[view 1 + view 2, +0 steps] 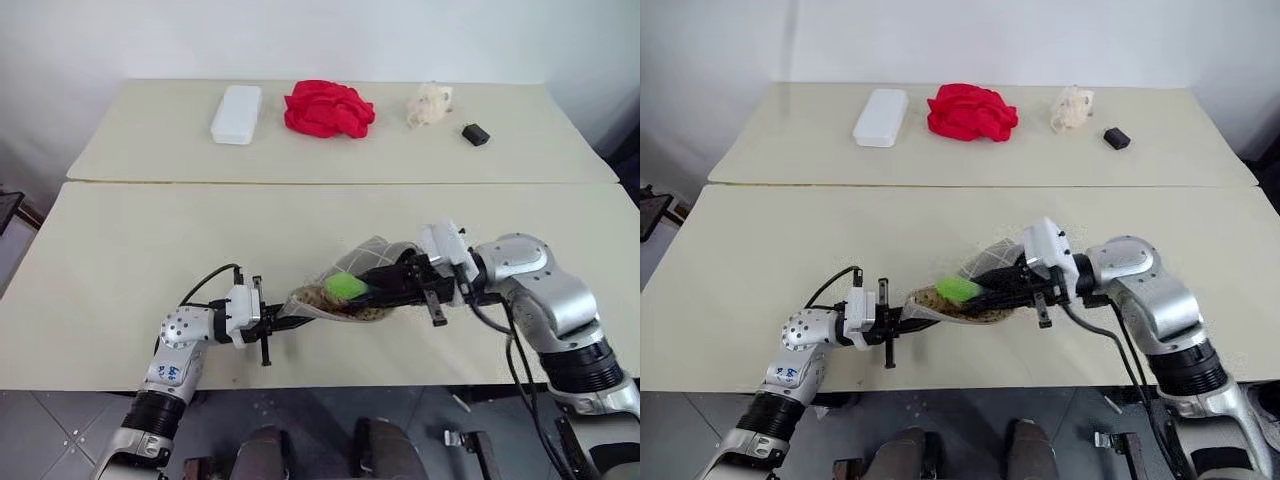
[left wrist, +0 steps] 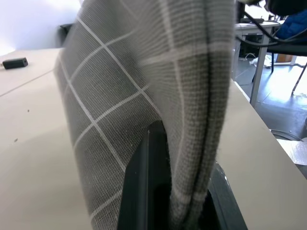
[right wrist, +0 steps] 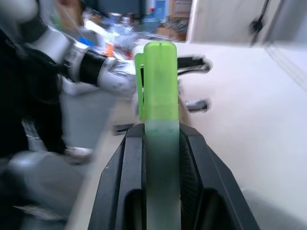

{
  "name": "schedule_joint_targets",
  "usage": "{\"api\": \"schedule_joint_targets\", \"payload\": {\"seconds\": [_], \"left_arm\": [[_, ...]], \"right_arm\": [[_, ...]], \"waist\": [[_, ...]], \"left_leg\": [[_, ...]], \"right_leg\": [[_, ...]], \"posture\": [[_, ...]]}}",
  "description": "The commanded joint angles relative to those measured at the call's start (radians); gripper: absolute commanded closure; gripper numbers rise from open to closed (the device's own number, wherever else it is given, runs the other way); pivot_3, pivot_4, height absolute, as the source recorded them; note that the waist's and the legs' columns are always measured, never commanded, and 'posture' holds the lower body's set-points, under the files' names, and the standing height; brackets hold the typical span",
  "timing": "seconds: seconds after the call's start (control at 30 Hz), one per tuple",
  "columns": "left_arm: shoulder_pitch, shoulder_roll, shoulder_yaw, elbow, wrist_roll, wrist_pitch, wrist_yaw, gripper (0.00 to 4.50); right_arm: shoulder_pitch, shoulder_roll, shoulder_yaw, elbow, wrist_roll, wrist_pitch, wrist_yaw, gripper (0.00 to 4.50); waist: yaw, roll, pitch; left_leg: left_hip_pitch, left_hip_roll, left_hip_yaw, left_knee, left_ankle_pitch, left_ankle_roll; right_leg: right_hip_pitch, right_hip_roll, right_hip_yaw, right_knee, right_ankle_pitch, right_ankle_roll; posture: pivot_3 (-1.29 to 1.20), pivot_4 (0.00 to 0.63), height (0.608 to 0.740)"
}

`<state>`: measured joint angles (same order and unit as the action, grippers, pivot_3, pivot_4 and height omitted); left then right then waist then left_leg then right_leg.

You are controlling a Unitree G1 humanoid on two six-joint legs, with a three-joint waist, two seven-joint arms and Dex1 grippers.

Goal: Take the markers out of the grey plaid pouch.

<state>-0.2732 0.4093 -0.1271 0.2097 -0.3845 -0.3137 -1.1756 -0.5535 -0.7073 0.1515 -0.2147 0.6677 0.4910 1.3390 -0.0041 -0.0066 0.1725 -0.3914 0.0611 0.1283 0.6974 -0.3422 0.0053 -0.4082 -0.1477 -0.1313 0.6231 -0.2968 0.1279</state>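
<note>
Your pouch (image 1: pixel 345 290) hangs between both grippers over the near table (image 1: pixel 120 270); case (image 1: pixel 236 113) and cloth (image 1: pixel 329 108) sit behind.

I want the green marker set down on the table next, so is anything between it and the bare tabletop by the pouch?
Nothing visible blocks it. The right gripper grips the green marker just above the grey plaid pouch, whose end the left gripper pinches. Bare table lies around the pouch.
</note>
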Motion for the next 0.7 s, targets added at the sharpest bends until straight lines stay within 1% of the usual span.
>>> {"api": "schedule_joint_targets", "payload": {"seconds": [0.03, 0.07, 0.17, 0.27, 0.37, 0.43, 0.5, 0.6, 0.7], "left_arm": [[0.015, 0.018, 0.013, 0.019, 0.018, 0.009, -0.004, 4.50], [0.014, 0.017, 0.013, 0.018, 0.019, 0.010, -0.004, 4.50], [0.012, 0.012, 0.016, 0.009, 0.013, 0.023, -0.002, 4.50], [0.011, 0.009, 0.024, -0.004, -0.002, 0.045, -0.001, 4.50], [0.009, 0.011, 0.029, -0.011, -0.013, 0.059, -0.008, 4.50], [0.009, 0.013, 0.032, -0.017, -0.015, 0.066, -0.011, 4.50], [0.009, 0.017, 0.039, -0.031, -0.025, 0.081, -0.019, 4.50], [0.012, 0.027, 0.054, -0.059, -0.053, 0.122, -0.033, 4.50], [0.019, 0.044, 0.064, -0.097, -0.089, 0.179, -0.050, 4.50]], "right_arm": [[-0.011, -0.036, -0.050, -0.035, 0.125, 0.151, 0.026, 4.00], [-0.018, -0.039, -0.053, -0.037, 0.161, 0.201, 0.021, 4.00], [-0.058, -0.082, -0.063, -0.033, 0.331, 0.457, 0.018, 4.00], [-0.076, -0.115, -0.073, -0.015, 0.430, 0.610, 0.018, 4.00], [-0.090, -0.096, -0.119, 0.009, 0.522, 0.701, -0.026, 4.00], [-0.106, -0.060, -0.176, 0.033, 0.587, 0.724, -0.096, 4.00], [-0.136, -0.031, -0.266, 0.080, 0.667, 0.733, -0.197, 4.00], [-0.156, -0.054, -0.371, 0.130, 0.678, 0.719, -0.293, 4.00], [-0.096, -0.206, -0.379, 0.137, 0.486, 0.637, -0.257, 4.00]], "waist": [[0.002, 0.000, 0.000], [0.002, 0.000, 0.000], [0.001, 0.000, 0.000], [0.001, 0.000, 0.000], [0.002, 0.000, 0.000], [0.002, 0.000, 0.000], [0.002, 0.000, 0.000], [0.004, 0.000, 0.000], [0.016, 0.000, 0.000]], "left_leg": [[0.000, 0.000, -0.002, 0.000, 0.000, 0.000], [0.000, 0.000, -0.002, 0.000, 0.000, 0.000], [0.000, 0.000, -0.003, 0.000, 0.000, 0.000], [0.000, 0.001, -0.003, 0.000, 0.000, 0.000], [0.000, 0.001, -0.004, 0.000, 0.000, 0.000], [0.000, 0.001, -0.004, 0.000, 0.000, 0.000], [0.000, 0.001, -0.003, 0.000, 0.000, 0.000], [0.000, 0.001, -0.003, 0.000, 0.000, 0.000], [-0.002, 0.000, -0.003, 0.000, -0.001, 0.000]], "right_leg": [[0.000, 0.000, 0.000, 0.000, 0.000, 0.000], [0.000, 0.000, 0.000, 0.000, 0.000, 0.000], [0.000, 0.000, 0.000, 0.000, 0.000, 0.000], [0.000, 0.000, 0.000, 0.001, 0.000, 0.000], [0.000, 0.000, 0.000, 0.000, 0.000, 0.000], [0.000, 0.000, 0.000, 0.000, 0.000, 0.000], [-0.001, 0.000, 0.000, 0.001, 0.000, 0.000], [-0.001, 0.000, 0.000, 0.001, 0.000, 0.000], [-0.001, -0.001, 0.000, 0.000, 0.000, 0.000]], "posture": [[0.00, 0.150, 0.740], [0.00, 0.150, 0.740], [0.00, 0.150, 0.740], [0.00, 0.150, 0.740], [0.00, 0.150, 0.740], [0.00, 0.150, 0.740], [0.00, 0.150, 0.740], [0.00, 0.150, 0.740], [0.00, 0.150, 0.740]]}}
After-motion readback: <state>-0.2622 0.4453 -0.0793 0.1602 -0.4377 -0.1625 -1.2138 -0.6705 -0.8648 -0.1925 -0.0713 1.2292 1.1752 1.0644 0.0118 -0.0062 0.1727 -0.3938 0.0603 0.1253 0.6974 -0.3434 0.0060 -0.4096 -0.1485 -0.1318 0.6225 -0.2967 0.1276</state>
